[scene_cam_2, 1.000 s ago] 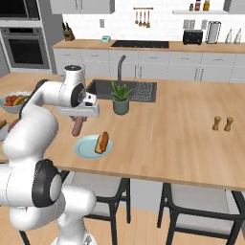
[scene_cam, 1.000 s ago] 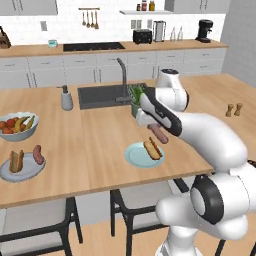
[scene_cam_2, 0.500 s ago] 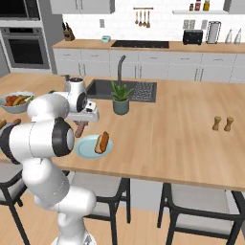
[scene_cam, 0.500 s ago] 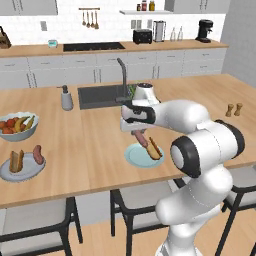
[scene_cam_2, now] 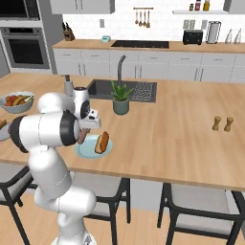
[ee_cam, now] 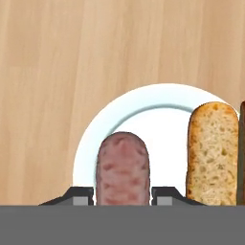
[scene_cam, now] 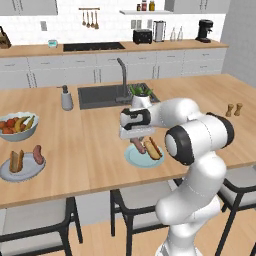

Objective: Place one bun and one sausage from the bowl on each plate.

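My gripper point(scene_cam: 136, 141) is shut on a reddish-brown sausage point(scene_cam: 137, 146), which hangs end-down over the left part of a pale round plate point(scene_cam: 135, 159). A toasted bun point(scene_cam: 152, 148) lies on the right half of that plate. In the hand view the sausage point(ee_cam: 122, 167) sits between my fingertips point(ee_cam: 79, 194) with the plate point(ee_cam: 95, 134) below and the bun point(ee_cam: 212, 148) to the right. From the right base view, the gripper point(scene_cam_2: 85, 131), sausage point(scene_cam_2: 82, 138), bun point(scene_cam_2: 101, 142) and plate point(scene_cam_2: 88, 150) sit close together. The grey plate point(scene_cam: 10, 176) at far left holds a bun point(scene_cam: 16, 161) and a sausage point(scene_cam: 37, 154).
A pale fruit bowl point(scene_cam: 17, 125) stands behind the grey plate. The sink point(scene_cam: 107, 96), a soap dispenser point(scene_cam: 66, 97) and a potted plant point(scene_cam_2: 120, 98) lie beyond the plate. Salt and pepper shakers point(scene_cam: 233, 109) stand at the right. Stools are tucked under the counter's near edge.
The gripper has carried the sausage left and down, from above the bun to low over the plate's left side. The arm has folded in closer. The bun and bowl have not moved.
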Robot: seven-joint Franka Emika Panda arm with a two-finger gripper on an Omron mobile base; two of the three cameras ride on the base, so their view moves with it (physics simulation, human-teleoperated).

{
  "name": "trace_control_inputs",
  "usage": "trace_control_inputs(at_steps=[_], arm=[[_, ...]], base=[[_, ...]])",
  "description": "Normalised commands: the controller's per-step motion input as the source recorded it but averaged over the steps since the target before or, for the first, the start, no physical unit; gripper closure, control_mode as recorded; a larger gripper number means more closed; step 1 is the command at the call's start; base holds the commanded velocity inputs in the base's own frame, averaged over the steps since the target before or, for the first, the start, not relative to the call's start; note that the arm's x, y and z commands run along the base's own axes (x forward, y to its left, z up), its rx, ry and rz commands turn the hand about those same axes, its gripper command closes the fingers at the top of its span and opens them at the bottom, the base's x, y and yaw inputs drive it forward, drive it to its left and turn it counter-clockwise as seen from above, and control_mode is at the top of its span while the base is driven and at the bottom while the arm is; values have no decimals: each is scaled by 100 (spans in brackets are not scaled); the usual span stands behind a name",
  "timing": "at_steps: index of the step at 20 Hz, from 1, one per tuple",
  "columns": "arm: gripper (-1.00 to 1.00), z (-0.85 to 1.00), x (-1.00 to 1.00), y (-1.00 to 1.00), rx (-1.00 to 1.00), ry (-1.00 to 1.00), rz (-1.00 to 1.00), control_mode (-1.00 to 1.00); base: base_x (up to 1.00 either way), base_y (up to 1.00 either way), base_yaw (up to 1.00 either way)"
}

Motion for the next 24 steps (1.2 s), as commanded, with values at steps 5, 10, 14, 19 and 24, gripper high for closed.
trace_control_inputs(at_steps=[5,10,14,19,24], arm=[[100,-49,-1,0,0,2,0,-100],[100,-28,-6,0,0,1,0,-100],[100,-23,0,0,0,1,0,-100],[-100,-29,16,0,0,0,0,-100],[-100,-3,8,0,0,0,0,-100]], base=[[0,0,0],[0,0,0],[0,0,0],[0,0,0],[0,0,0]])
